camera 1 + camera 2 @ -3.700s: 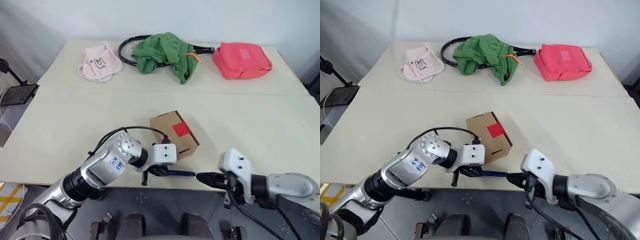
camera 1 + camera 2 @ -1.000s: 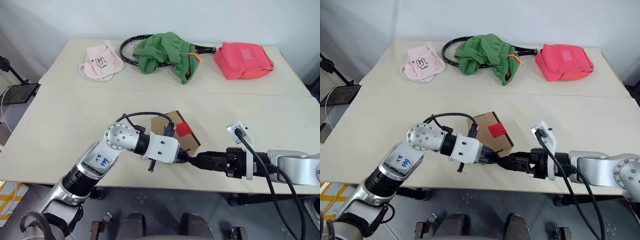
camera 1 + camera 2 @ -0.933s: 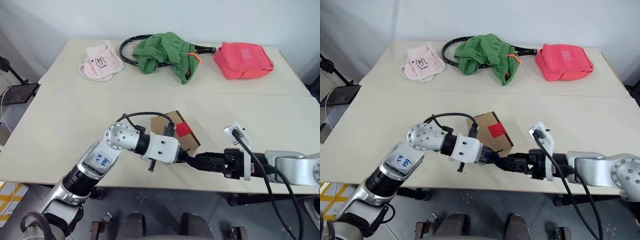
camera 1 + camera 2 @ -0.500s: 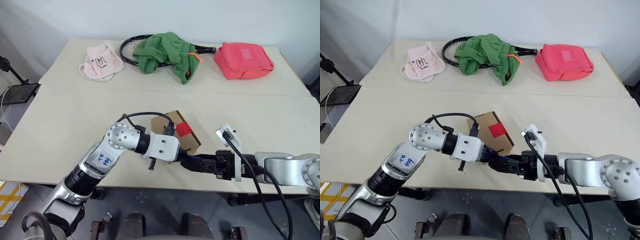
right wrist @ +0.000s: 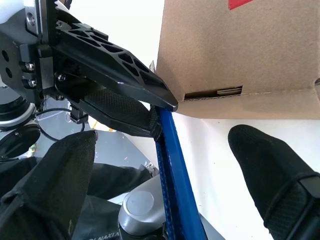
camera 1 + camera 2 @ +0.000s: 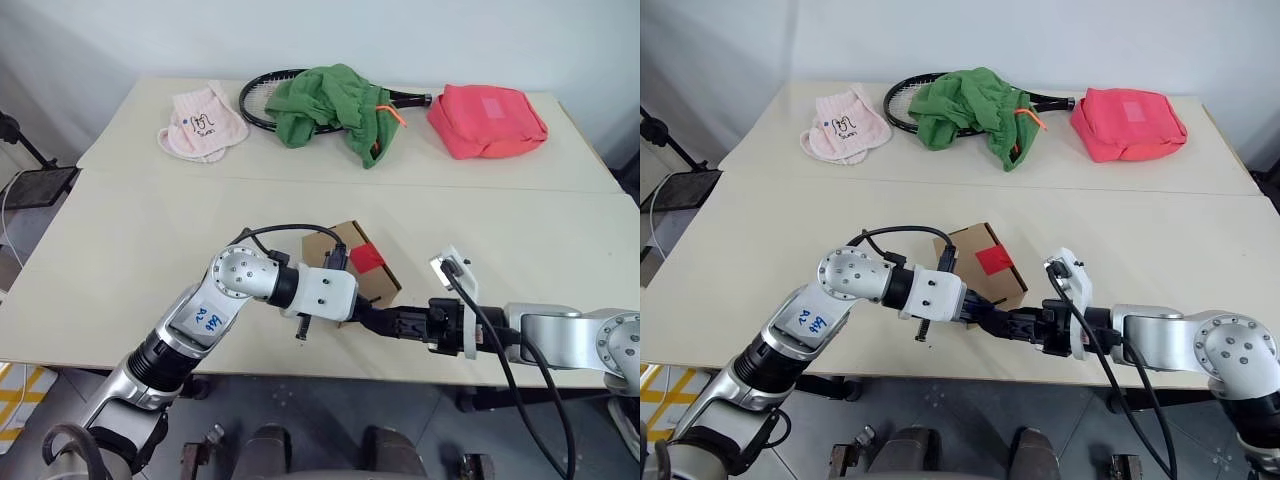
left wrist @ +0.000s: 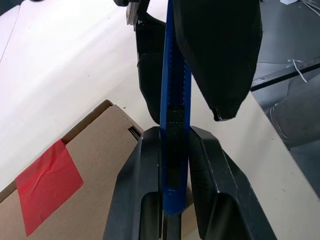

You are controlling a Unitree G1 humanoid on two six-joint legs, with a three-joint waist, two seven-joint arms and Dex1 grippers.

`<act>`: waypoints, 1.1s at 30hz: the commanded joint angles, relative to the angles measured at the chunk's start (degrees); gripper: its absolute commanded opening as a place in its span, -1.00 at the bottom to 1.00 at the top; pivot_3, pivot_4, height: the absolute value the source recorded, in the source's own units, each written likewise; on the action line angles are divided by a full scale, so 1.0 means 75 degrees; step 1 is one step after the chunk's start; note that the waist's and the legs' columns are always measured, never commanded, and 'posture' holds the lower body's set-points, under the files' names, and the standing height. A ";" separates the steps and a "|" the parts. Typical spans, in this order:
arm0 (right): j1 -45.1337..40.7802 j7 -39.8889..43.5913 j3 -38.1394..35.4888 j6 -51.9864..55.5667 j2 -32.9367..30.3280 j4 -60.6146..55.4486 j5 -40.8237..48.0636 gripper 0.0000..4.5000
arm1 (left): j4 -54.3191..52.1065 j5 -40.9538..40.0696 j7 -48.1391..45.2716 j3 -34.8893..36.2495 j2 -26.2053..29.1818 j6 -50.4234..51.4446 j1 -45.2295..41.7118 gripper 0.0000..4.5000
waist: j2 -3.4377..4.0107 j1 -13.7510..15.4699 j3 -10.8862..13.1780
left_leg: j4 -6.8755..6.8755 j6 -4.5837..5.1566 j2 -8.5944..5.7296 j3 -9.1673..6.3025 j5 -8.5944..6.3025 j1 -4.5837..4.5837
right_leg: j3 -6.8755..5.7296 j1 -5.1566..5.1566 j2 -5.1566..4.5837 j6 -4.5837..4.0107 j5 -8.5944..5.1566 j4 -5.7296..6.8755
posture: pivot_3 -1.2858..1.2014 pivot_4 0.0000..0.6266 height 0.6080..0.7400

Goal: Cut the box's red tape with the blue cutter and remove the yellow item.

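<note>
Blue cutter: clenched in my left jaws.
Right jaws: spread, now closer, straddling it for handover.

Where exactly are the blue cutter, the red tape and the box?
blue cutter (image 7: 175, 90), left wrist view, mid-handle.
red tape (image 6: 367, 257), left eye view, centre of the patch.
box (image 6: 965, 243), right eye view, bare top panel.
</note>
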 commanded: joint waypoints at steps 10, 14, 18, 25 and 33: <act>-0.0026 -0.0134 -0.0259 -0.0070 0.0268 -0.0104 0.0141 -0.84 | -0.0366 -0.0026 0.0002 0.0042 -0.0104 -0.0147 0.0008 -0.82 | 0.0001 0.0000 0.0000 | -0.0001 0.0000 0.0000 0.0000 0.0000 0.0001 | 0.0000 0.0000 0.0000 0.0000 0.0000 -0.0001 | 0.03 -0.52 1.00; 0.0004 -0.0168 -0.0290 -0.0081 0.0318 -0.0122 0.0141 -0.91 | -0.0375 -0.0028 -0.0050 0.0061 -0.0113 -0.0161 0.0020 -0.82 | 0.0000 0.0003 0.0000 | 0.0000 0.0000 0.0000 0.0000 0.0000 0.0001 | 0.0000 0.0001 0.0000 -0.0001 0.0001 -0.0001 | 0.03 -0.52 1.00; 0.0074 -0.0185 -0.0326 -0.0115 0.0331 -0.0167 0.0141 -0.91 | -0.0369 -0.0031 -0.0063 0.0067 -0.0125 -0.0179 0.0018 -0.82 | 0.0000 0.0002 0.0000 | 0.0000 0.0000 0.0000 0.0000 0.0000 0.0001 | 0.0000 0.0001 0.0000 -0.0001 0.0001 -0.0001 | 0.03 -0.52 1.00; 0.0257 0.0009 -0.0557 -0.0158 0.0197 -0.0349 0.0141 -0.91 | -0.0522 -0.0765 -0.0271 0.0580 0.0041 0.0835 0.0162 -0.37 | 0.0001 -0.0006 0.0000 | -0.0002 0.0000 0.0000 0.0000 0.0000 0.0001 | 0.0000 0.0000 0.0000 -0.0001 0.0001 -0.0002 | 0.03 -0.52 1.00; 0.1003 0.1049 -0.1743 -0.0295 -0.0622 -0.0866 0.0141 -0.91 | 0.0307 -0.2529 -0.0455 0.2687 0.0522 0.1756 -0.0232 0.72 | 0.0004 -0.0006 0.0002 | -0.0002 0.0001 0.0001 -0.0001 0.0000 -0.0001 | 0.0000 -0.0003 0.0001 -0.0001 0.0001 -0.0001 | 0.03 -0.52 1.00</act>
